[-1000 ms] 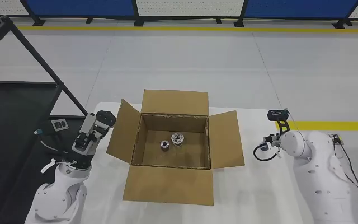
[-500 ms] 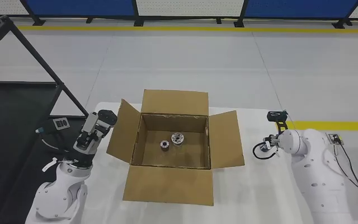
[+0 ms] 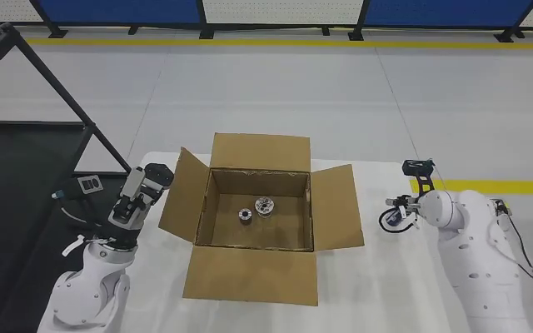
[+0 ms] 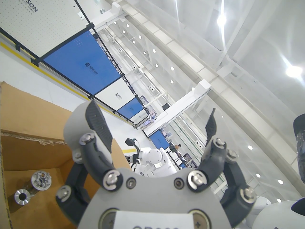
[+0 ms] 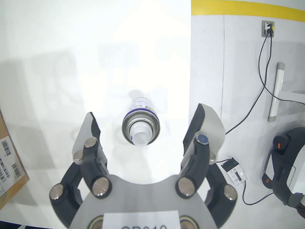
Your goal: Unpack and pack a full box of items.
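Cardboard box, square, flaps open, round metal parts

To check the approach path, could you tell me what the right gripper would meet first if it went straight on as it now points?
Most likely the top of the upright spray can, which stands on the white table, centred below the open right gripper. How far below is unclear.
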Available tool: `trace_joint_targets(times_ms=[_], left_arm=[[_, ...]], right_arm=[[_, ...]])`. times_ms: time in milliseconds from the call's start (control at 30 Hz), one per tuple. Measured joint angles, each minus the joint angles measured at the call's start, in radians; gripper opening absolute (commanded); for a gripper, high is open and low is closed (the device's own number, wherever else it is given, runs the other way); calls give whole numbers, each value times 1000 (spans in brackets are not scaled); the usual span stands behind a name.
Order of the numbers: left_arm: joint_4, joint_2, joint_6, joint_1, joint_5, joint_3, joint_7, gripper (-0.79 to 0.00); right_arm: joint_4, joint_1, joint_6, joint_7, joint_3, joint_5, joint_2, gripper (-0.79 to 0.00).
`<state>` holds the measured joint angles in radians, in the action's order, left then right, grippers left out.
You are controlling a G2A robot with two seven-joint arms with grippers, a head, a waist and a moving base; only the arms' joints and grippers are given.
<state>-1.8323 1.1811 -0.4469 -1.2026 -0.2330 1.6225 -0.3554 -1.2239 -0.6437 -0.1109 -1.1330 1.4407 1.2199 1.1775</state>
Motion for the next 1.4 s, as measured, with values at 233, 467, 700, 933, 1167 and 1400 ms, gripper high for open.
trace_joint_targets(times_ms=[233, 467, 700, 933, 1167, 1400], left_arm=[[-2, -1, -12, -7, -3, 22, 23, 0], [-6, -1, -39, -36, -22, 70, 63, 0], [-18, -2, -67, -93, -50, 135, 90, 0], [-34, -2, -91, -144, -77, 183, 103, 0], [-45, -2, -94, -163, -94, 195, 88, 0], [-50, -2, -91, -157, -95, 179, 66, 0]], right_arm=[[-419, -157, -86, 179, 61, -67, -1, 0], [-812, -291, 76, 250, -27, -162, 3, 0], [-722, -137, 216, 185, -255, -242, 26, 0], [-428, 98, 237, 142, -500, -341, 85, 0], [-115, 268, 196, 182, -715, -400, 171, 0], [154, 376, 149, 234, -879, -430, 277, 0]])
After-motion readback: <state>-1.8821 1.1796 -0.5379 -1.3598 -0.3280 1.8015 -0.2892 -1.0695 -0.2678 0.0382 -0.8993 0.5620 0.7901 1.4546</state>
